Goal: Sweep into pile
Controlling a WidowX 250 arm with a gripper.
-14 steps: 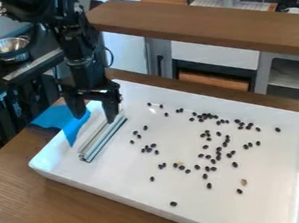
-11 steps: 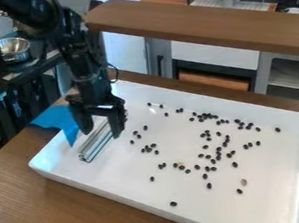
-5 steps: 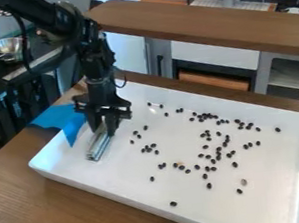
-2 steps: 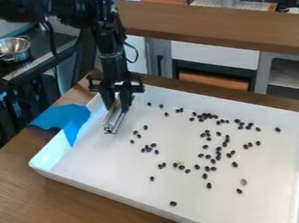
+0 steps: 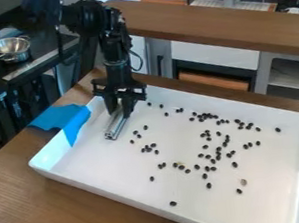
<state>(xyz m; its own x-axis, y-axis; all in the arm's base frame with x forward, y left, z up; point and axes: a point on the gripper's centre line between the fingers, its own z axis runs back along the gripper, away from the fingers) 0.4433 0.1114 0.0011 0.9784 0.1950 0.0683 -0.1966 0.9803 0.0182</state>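
In the tray (image 5: 94,164)'s upper-left part, the gripper (image 5: 123,112) is closed around the metal bar (image 5: 115,127). Dark beans (image 5: 218,149) lie scattered from upper centre to lower right; no single pile is formed, so essentially all the sweeping seems left.

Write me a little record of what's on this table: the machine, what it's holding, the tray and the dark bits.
machine: black robot arm, over the tray's upper-left part
gripper: holding a metal bar
tray: white, on a wooden table
dark bits: scattered, unpiled
blue sheet: over the tray's left edge
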